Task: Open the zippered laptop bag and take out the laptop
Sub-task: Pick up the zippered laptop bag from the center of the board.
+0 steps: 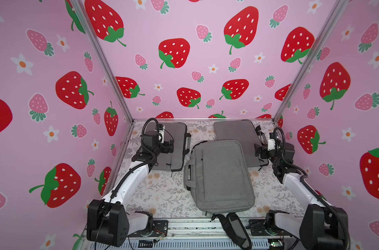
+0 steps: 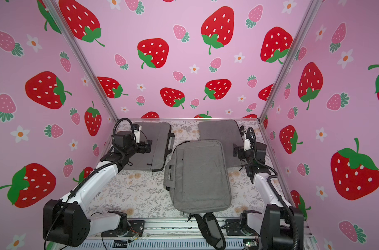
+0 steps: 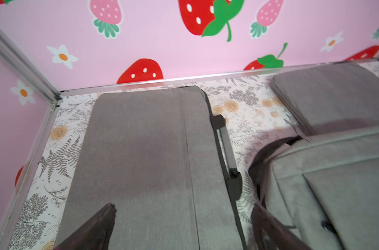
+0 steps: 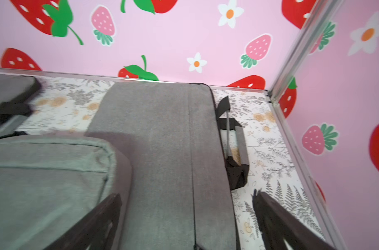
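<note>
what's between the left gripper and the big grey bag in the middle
Nothing tall. The left gripper, open, hangs over the left sleeve; only that sleeve's black handle and a strip of bare table lie between it and the middle bag.

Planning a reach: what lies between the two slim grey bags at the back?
In both top views: bare floral cloth farthest back, then the left bag's handle and the big centre bag, overlapping the right bag.

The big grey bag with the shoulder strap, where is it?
In both top views the big grey bag lies centrally, its far corner overlapping the right slim grey bag.
</note>
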`<control>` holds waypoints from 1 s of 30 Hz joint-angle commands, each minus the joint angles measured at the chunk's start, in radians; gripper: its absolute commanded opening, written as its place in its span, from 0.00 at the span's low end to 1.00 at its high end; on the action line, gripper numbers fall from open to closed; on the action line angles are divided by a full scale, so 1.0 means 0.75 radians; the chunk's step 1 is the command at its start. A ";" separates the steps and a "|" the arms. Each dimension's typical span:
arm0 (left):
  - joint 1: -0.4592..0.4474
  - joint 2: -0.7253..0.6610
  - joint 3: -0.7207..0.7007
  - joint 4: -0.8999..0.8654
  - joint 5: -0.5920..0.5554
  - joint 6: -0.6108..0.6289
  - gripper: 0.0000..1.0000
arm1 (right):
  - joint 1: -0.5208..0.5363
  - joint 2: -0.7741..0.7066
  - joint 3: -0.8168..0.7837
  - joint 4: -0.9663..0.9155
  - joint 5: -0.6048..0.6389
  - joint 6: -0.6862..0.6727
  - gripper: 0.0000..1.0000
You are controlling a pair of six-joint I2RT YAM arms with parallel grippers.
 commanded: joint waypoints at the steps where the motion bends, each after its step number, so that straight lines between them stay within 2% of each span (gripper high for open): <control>1: -0.117 0.004 0.062 -0.348 0.005 0.108 0.99 | 0.007 -0.037 0.106 -0.342 -0.271 0.086 0.99; 4: -0.231 0.039 0.069 -0.405 -0.039 0.234 0.99 | 0.031 -0.049 0.173 -0.485 -0.388 0.147 0.99; 10: -0.343 0.152 0.067 -0.403 -0.058 0.502 0.99 | 0.110 -0.027 0.281 -0.717 -0.519 0.209 0.99; 18: -0.344 0.379 0.172 -0.533 -0.128 0.595 0.98 | 0.301 0.050 0.394 -0.858 -0.514 0.279 0.99; 25: -0.335 0.465 0.153 -0.515 -0.139 0.725 0.96 | 0.433 0.140 0.419 -0.830 -0.475 0.324 0.99; 30: -0.331 0.533 0.139 -0.484 -0.131 0.739 0.94 | 0.494 0.199 0.430 -0.798 -0.459 0.359 0.99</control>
